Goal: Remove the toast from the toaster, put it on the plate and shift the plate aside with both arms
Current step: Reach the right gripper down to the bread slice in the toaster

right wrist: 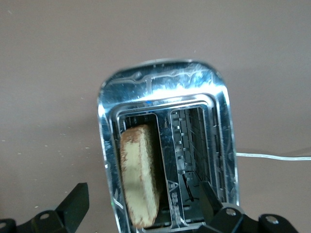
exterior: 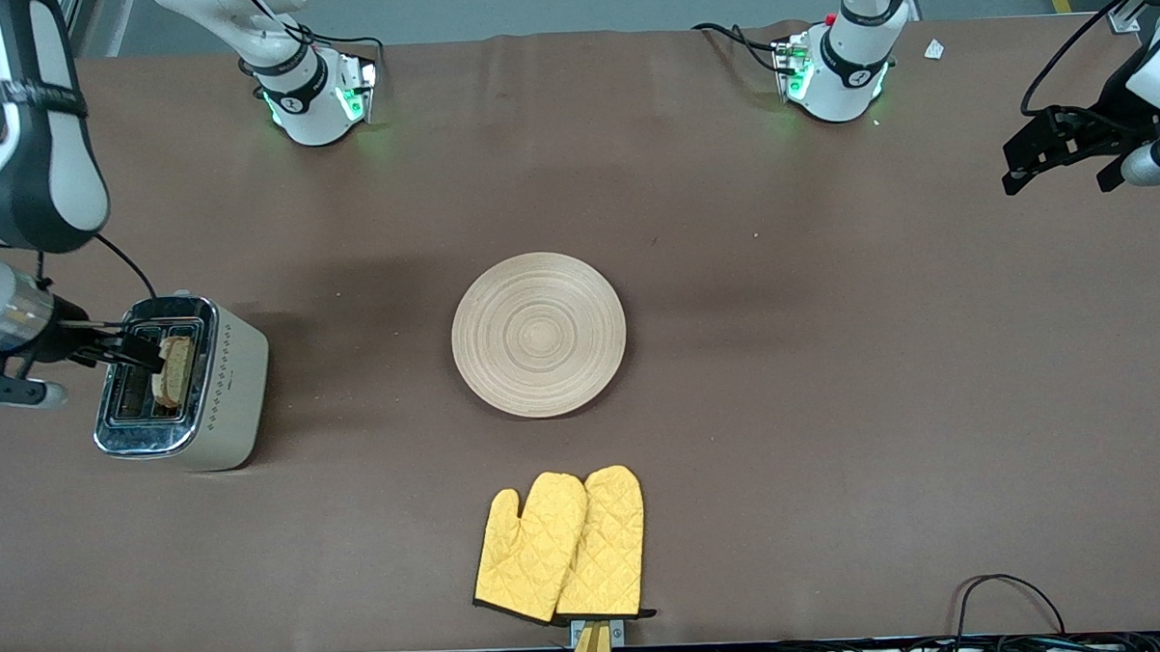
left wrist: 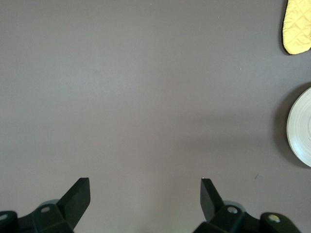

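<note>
Brown bench (exterior: 833,375): the right gripper (right wrist: 146,206) hangs wide apart right over the toaster (exterior: 218,392), straddling the toast (right wrist: 141,177) standing lengthwise in one slot; the left gripper (left wrist: 146,199) waits apart too.

I see two white arms, glossy shells with black bands at the joints. Both bases have green status lights; the left arm's base (exterior: 836,66) also carries a small red button. Black cables run along the links. The right gripper (exterior: 142,349) and the left gripper (exterior: 1057,160) are matte black with wedge-shaped fingers (left wrist: 77,196) and silver screws on the finger mounts.
</note>
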